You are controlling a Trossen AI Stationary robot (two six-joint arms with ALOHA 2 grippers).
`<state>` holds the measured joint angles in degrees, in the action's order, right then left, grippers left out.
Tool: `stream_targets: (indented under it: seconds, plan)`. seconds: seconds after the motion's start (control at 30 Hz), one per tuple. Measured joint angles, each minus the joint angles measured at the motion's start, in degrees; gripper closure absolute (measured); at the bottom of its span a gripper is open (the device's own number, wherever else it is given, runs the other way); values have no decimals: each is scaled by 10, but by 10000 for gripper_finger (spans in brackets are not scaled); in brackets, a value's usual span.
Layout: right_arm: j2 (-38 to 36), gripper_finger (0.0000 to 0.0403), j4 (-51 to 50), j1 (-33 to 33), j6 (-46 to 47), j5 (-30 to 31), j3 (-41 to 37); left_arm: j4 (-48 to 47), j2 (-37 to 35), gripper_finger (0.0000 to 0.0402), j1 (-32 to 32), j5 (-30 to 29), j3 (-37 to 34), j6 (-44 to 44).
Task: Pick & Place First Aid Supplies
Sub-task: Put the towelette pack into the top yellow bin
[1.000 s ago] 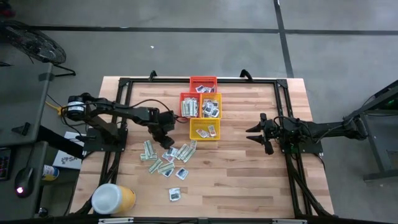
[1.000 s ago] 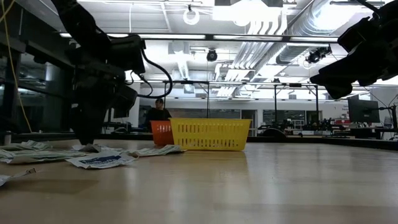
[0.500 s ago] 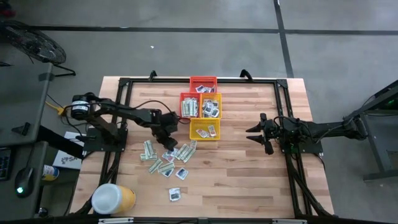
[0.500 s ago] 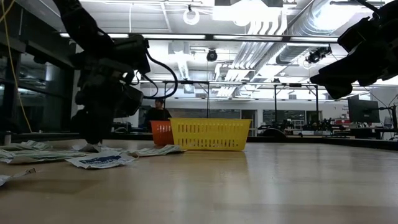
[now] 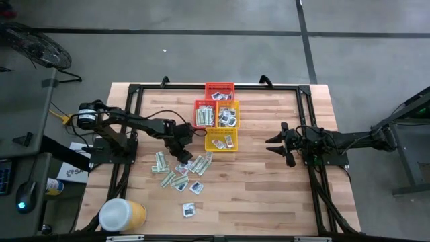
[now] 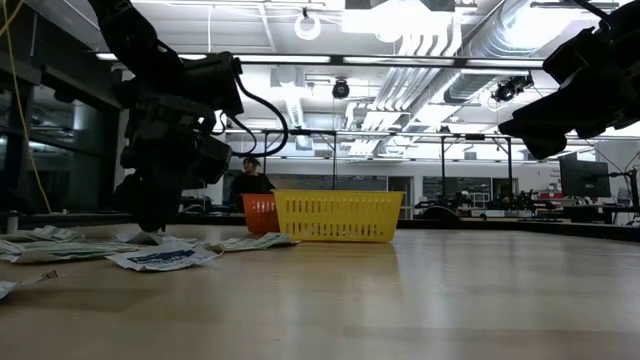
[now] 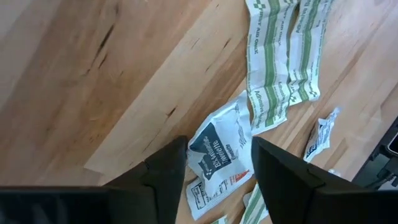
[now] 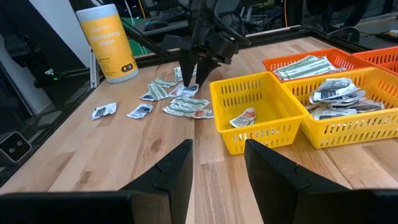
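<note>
Left claw [image 7: 214, 171] poised low over the scattered packets [image 5: 180, 171] near the middle of the surface [image 5: 269, 195], fingers spread and nothing between them. In the left wrist view a white square packet [image 7: 214, 158] with dark blue print lies directly between the two fingers [image 7: 165, 171], partly overlapping a second packet beneath it; green-and-white strips [image 7: 280, 56] lie just beyond, one touching its far edge. Right claw [image 8: 214, 165] waits released and empty, well apart on the right side, facing the baskets [image 8: 298, 93].

Baskets sit beyond the pile: a yellow one [image 5: 221, 140] nearest, holding a packet or two, then a red [image 5: 204, 114] and another yellow [image 5: 228, 114] side by side, and a red one [image 5: 220, 91] farthest. A tub [image 5: 123, 215] stands at the near left corner.

Step in hand, as judged: pinching one square packet. To do it well, descend straight until the fingertips meet the surface on either side of the packet, then close slowly so the thin foil buckles upward into the grip. Keep the tips clear of the strip and the packet underneath, lest two lift together. Raise vertically before travelling toward a basket.
</note>
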<state>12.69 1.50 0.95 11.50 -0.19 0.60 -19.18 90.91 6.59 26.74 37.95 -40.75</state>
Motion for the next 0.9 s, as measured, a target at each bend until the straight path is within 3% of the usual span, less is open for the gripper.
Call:
stream_targets:
  seconds: [0.33,0.9]
  plan:
    - [0,263,0,0,0,0,0,-10,1,306,0,-14,-1,1]
    - [0,263,0,0,0,0,0,8,-7,396,1,-31,-3,34]
